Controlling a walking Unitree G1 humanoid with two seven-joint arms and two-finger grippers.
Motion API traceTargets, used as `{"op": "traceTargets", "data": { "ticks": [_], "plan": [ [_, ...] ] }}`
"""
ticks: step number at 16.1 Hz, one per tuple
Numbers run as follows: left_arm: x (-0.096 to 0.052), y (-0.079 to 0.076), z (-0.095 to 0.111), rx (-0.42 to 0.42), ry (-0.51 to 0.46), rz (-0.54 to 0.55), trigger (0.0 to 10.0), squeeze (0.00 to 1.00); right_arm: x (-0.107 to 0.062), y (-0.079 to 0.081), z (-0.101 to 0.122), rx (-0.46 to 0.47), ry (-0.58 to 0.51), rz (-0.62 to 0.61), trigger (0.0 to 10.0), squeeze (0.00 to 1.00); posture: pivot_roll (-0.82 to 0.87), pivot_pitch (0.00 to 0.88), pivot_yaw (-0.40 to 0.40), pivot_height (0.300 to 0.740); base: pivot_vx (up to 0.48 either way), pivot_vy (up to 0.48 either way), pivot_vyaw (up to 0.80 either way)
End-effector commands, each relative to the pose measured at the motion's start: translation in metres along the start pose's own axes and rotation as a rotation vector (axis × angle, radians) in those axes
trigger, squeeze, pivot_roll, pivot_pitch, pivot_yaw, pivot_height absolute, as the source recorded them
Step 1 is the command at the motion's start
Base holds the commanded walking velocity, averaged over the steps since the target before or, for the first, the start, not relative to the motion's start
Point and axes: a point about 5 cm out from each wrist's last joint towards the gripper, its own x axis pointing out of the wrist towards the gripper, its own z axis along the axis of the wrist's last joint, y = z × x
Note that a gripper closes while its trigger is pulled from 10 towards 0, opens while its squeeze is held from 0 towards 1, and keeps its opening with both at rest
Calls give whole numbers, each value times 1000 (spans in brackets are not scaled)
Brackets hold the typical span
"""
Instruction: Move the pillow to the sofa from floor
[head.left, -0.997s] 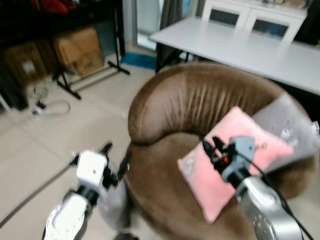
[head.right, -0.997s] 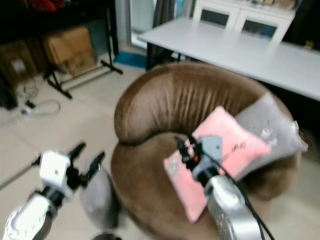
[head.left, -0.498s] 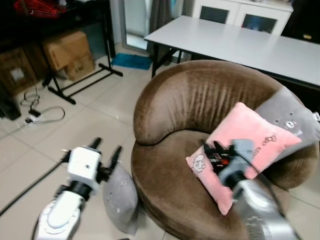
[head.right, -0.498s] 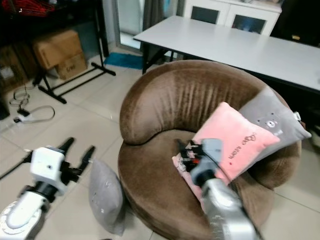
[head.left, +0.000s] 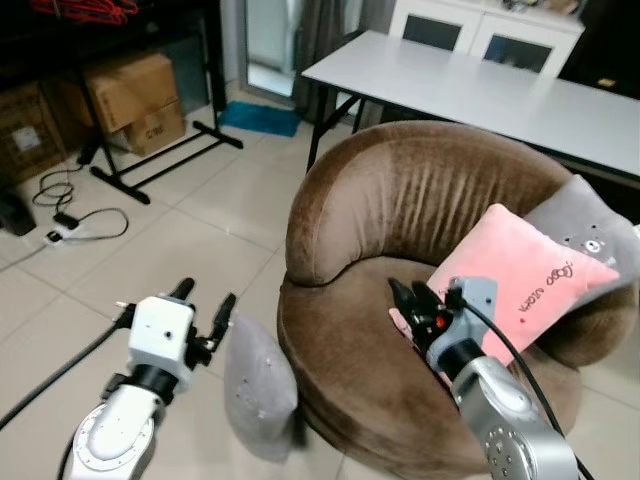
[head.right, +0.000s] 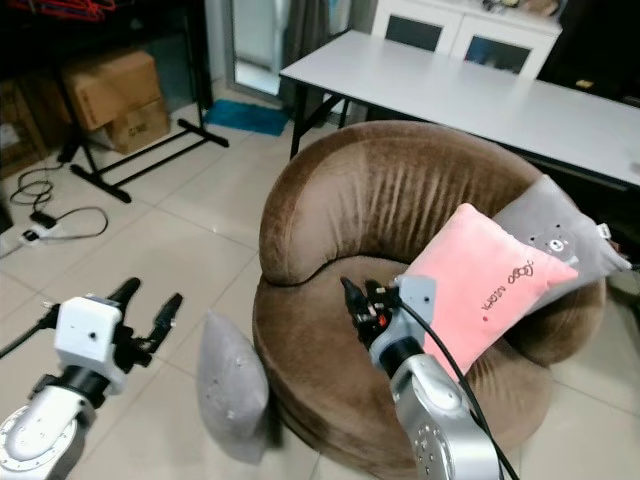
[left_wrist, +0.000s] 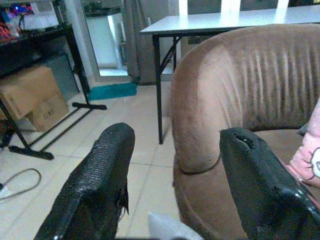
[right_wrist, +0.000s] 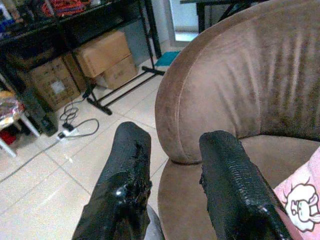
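A grey pillow (head.left: 260, 395) stands on edge on the tiled floor, leaning against the front left of the round brown sofa (head.left: 400, 200). My left gripper (head.left: 206, 296) is open and empty just left of the pillow's top, a little above it; the pillow's corner (left_wrist: 167, 227) shows below its fingers. My right gripper (head.left: 408, 295) hangs open and empty over the sofa seat, by the lower left edge of a pink pillow (head.left: 520, 280). A grey bear pillow (head.left: 590, 225) lies behind the pink one.
A white table (head.left: 480, 85) stands right behind the sofa. Cardboard boxes (head.left: 125, 90) sit under a dark rack at the back left, its feet on the floor. Cables and a power strip (head.left: 70, 215) lie on the tiles to the left.
The camera has shifted and the picture has sharpened. My right gripper, earlier in front of the pink pillow, now sits off its left edge over the seat. The left gripper stays beside the grey pillow.
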Motion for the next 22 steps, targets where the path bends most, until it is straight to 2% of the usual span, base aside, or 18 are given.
{"op": "traceTargets", "data": {
  "ticks": [1, 6, 11, 16, 22],
  "plan": [
    [2, -4, 2, -15, -11, -5, 10000, 0, -3, -10, 2, -10, 0, -49, 10000, 0, -16, 0, -40, 740, 0, 364, 0],
    [5, 2, 5, -21, -42, 21, 10000, 0, -1, -7, 2, -17, -7, -49, 10000, 0, -10, 0, -38, 740, 0, 0, 0],
    [6, 4, 7, -20, -48, 19, 10000, 0, 1, -7, 1, -24, -1, -50, 10000, 0, -6, 0, -40, 740, 293, 0, 771],
    [7, 6, 7, -16, -48, 18, 10000, 0, 2, -14, -1, -38, 6, -104, 10000, 0, -10, 0, -33, 740, 360, 0, 0],
    [7, 6, 1, 14, -24, 40, 10000, 0, 0, -15, -5, -80, 37, -31, 10000, 0, -8, 0, -35, 730, 105, 0, 0]
  ]
}}
